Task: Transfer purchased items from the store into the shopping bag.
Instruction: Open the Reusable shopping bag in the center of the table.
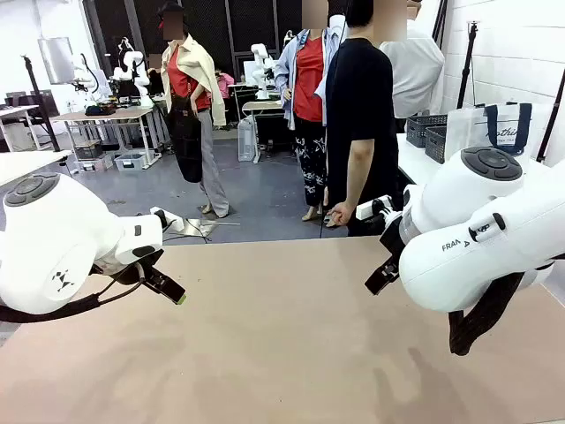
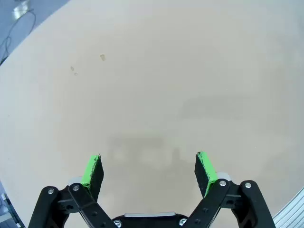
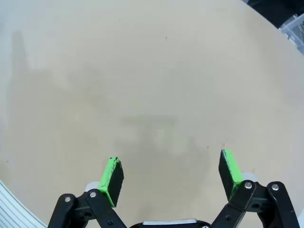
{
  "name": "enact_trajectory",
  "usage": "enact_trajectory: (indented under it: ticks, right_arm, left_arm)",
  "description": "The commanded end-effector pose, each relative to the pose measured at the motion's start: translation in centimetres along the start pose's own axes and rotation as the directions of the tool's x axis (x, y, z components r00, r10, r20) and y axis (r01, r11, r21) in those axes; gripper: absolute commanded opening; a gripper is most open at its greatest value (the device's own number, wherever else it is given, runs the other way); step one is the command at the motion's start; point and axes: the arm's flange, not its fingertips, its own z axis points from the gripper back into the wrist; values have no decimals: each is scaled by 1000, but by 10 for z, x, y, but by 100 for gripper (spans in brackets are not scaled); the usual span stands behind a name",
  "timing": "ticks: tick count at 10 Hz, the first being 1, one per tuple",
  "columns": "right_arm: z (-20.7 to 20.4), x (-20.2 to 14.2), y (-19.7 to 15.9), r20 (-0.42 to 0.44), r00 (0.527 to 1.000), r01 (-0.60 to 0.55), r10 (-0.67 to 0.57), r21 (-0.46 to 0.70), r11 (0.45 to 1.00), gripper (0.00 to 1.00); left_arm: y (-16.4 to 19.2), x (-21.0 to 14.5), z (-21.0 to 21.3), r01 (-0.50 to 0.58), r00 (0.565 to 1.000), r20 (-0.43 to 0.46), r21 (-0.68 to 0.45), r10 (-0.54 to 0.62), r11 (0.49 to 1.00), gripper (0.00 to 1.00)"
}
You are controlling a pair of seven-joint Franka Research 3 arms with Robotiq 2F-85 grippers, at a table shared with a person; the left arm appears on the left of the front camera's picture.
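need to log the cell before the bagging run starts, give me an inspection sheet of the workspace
surface: tan tabletop, faint smudges
job's things: nothing seen on the tabletop; dark lattice baskets and a whitish bag with navy handles on a side table far right
clutter: nothing seen
grippers: left gripper and right gripper open, empty, above the tabletop
cables: black cable runs under the left arm
surroundings: person in black top at the far edge

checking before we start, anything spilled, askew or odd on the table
Nothing much stands out. The beige tabletop carries a few small tan specks, seen in the left wrist view. They look like stray crumbs or marks rather than a spill, and no damage shows on the surface.
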Motion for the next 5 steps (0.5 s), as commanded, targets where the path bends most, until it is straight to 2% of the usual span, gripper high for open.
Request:
enact_trajectory:
  ticks: [1,5]
  right_arm:
    - [0,0,0,0,1000,0,0,0,1000,100]
    - [0,0,0,0,1000,0,0,0,1000,100]
  left_arm:
    - [0,0,0,0,1000,0,0,0,1000,100]
    - [0,0,0,0,1000,0,0,0,1000,100]
